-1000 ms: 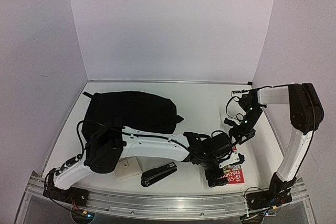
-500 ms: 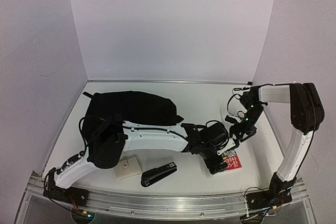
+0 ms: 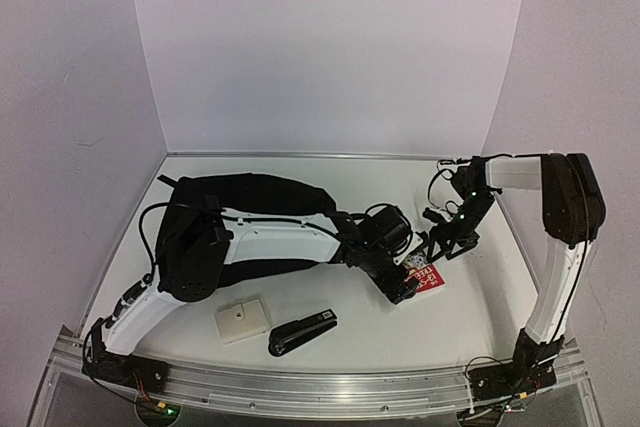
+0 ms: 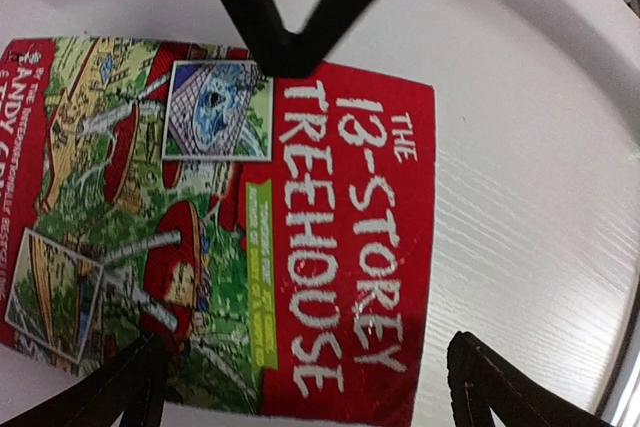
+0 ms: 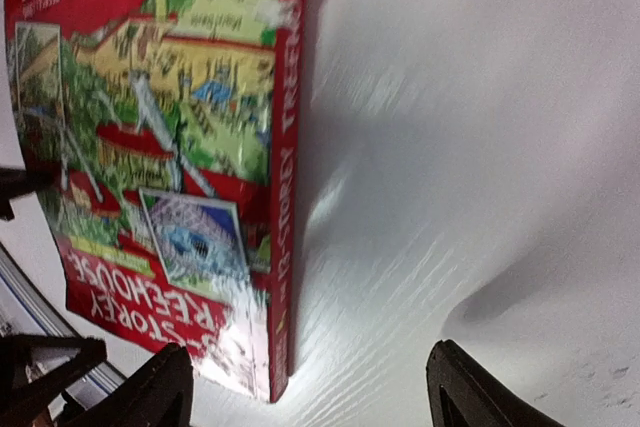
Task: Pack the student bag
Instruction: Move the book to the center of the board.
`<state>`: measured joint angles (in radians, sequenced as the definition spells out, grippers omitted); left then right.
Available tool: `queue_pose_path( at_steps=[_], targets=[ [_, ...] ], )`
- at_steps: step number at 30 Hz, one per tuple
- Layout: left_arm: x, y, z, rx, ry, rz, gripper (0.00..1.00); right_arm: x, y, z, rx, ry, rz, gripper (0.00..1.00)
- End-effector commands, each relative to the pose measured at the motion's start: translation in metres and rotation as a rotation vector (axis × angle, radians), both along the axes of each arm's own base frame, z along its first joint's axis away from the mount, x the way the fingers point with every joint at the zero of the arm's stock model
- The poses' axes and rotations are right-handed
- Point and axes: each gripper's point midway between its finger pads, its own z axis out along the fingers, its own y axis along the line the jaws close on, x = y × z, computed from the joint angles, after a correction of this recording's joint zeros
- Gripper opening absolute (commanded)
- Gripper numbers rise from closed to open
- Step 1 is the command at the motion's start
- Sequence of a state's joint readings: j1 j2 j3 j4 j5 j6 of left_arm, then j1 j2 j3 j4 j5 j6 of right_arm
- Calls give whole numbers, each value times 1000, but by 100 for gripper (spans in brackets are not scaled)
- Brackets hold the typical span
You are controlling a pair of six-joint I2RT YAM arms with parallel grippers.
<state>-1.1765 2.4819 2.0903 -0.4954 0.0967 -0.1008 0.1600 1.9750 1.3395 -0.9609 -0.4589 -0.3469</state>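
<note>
A: Where's the student bag (image 3: pixel 250 209)?
B: Back-left on the counter (image 3: pixel 330 179), lying flat. Its long way runs left to right. The left arm (image 3: pixel 280 237) reaches across it.
A: And the book (image 4: pixel 250 237)?
B: Red one, flat on the counter, off to the bag's right w/ bare counter between.
A: Jaws?
B: Left jaws are spread wide right over the book, not pinching it. Right jaws are spread too, at the book's spine side, nothing in them.
A: Which way next?
B: I think the book must go left, to the bag. Left jaws are nearer the bag. Can't tell where the bag opens, tho.
A: Small stuff?
B: Stapler (image 3: pixel 302 332) & a little tan box (image 3: pixel 243 319) up front.
</note>
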Motion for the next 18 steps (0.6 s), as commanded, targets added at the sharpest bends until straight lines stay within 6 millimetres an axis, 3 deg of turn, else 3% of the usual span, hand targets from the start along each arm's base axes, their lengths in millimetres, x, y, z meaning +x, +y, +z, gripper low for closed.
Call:
queue_pose_path(
  at_steps=[1,6,13,18],
  targets=[
    [33,22,68,-124,43,123,97,19,16,-4,22,-33,-20,77],
    [78,45,64,-135,94,231,93,16,33,-26,10,-20,6,61],
    [103,51,37,-115,164,311,84,21,55,-39,2,-38,35,41],
    [113,56,25,-118,219,364,78,21,63,-49,-8,-36,50,35]
  ],
)
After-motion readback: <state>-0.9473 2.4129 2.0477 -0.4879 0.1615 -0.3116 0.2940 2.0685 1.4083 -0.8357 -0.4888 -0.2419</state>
